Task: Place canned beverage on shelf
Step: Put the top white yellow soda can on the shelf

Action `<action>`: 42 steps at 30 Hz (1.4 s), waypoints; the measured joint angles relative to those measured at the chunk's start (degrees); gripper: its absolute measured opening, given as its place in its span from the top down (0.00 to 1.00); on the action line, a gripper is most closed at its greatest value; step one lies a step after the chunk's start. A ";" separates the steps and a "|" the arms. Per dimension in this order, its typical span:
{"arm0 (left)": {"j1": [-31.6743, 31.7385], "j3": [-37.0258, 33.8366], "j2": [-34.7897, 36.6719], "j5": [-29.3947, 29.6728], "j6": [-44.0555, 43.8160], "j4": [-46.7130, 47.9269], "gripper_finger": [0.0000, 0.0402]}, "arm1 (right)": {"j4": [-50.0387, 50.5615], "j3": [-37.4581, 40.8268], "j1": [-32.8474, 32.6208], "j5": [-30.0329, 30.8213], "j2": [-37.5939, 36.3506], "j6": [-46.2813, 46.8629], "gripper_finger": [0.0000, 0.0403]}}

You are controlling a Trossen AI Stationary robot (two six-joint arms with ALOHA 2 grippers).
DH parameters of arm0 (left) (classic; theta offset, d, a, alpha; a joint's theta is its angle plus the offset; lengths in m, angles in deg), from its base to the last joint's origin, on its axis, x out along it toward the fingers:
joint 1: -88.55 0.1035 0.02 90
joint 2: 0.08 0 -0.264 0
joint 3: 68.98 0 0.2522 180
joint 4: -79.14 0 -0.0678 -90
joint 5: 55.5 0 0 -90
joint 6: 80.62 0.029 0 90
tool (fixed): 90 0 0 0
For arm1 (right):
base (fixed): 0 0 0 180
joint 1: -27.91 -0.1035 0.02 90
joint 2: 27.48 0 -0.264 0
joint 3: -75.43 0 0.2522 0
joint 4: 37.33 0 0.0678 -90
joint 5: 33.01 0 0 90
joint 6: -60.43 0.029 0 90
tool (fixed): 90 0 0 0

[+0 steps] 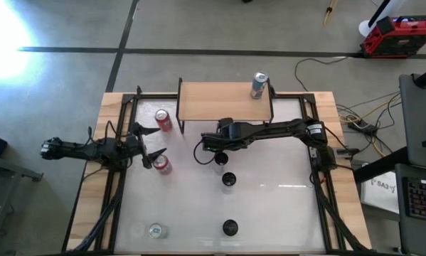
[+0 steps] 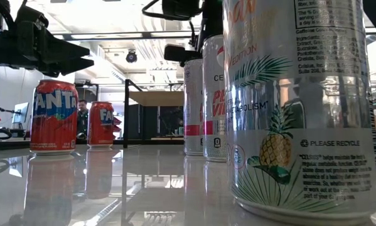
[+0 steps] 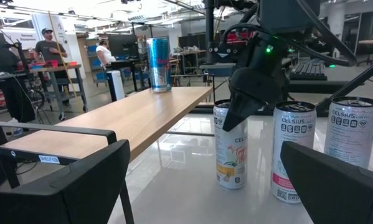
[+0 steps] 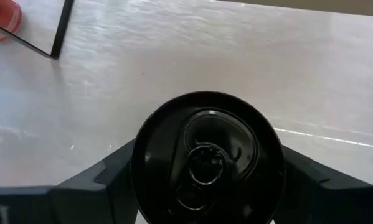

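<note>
High view, tabletop: glossy white tabletop (image 1: 269,213) with a light wooden border and a black metal frame.
Left arm: lies over the left edge of the tabletop, reaching inward.
Left gripper (image 1: 150,146): fingers spread wide apart, holding nothing, between the two red cans.
Red Fanta cans: one red can (image 1: 163,120) stands near the shelf's left legs; a second red can (image 1: 161,165) stands closer to the front, just beside the left gripper's nearer finger.
Clear-topped can: a pale can (image 1: 155,230) stands alone near the front left corner.
Shelf: low rack with a light tan wooden top (image 1: 216,101) on thin black legs, at the middle of the tabletop's far edge.
Blue and silver can: a slim can (image 1: 259,84) stands upright on the shelf's right end.
Right arm: stretches from the right edge toward the middle, in front of the shelf.
Right gripper (image 4: 205,186): lowered from above on a white slim Celsius can with a black lid (image 4: 206,155), its fingers against both sides of the can; that can stands on the tabletop in front of the shelf.
Other Celsius cans: three more black-lidded cans, two (image 1: 229,178) just in front of the gripped can, another (image 1: 230,227) near the front edge.
</note>
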 joint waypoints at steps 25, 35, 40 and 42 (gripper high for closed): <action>0.00 0.00 0.00 0.00 0.00 -0.01 0.00 | 25.33 -29.25 -0.93 5.60 -2.40 -9.61 0.39; 0.01 -0.01 0.00 -0.01 0.00 -0.01 0.00 | 25.35 -29.25 5.63 5.70 -3.79 -18.77 0.39; 0.01 0.00 -0.02 -0.01 0.00 0.00 0.00 | 25.08 -29.23 10.55 4.63 -3.79 -20.25 0.39; 0.01 0.00 -0.02 -0.01 0.00 -0.01 0.00 | 24.11 -29.23 12.81 3.65 -3.79 -20.45 0.38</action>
